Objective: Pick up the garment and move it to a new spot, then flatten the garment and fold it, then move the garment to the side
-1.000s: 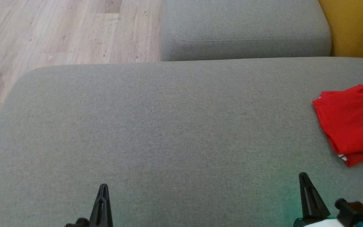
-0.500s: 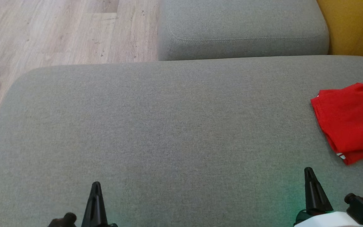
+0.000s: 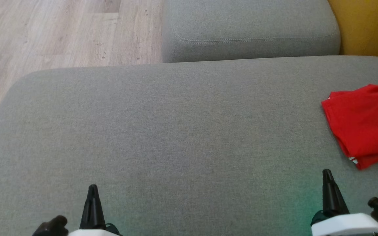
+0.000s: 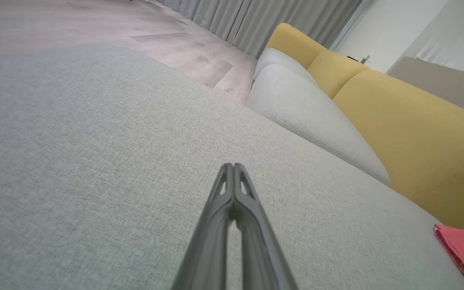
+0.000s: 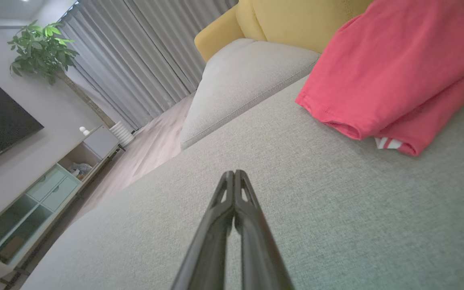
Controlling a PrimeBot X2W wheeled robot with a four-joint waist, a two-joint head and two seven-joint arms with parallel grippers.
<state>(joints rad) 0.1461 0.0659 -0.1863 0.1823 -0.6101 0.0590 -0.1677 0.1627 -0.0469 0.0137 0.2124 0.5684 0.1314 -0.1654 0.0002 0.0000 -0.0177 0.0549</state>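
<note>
Lying folded at the right of the grey seat (image 3: 176, 131), the red garment (image 3: 366, 124) is judged set aside, task prob. done. L gripper (image 3: 92, 187) and R gripper (image 3: 326, 171) are parked near, fingers pressed together, nothing held.

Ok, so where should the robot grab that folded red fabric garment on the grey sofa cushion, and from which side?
Probably the near corner of the red folded fabric garment, where the layers stack by the white stripes. Bring the right hand in low from the bare stretch of the grey fabric sofa cushion: that rolled edge faces it.
</note>
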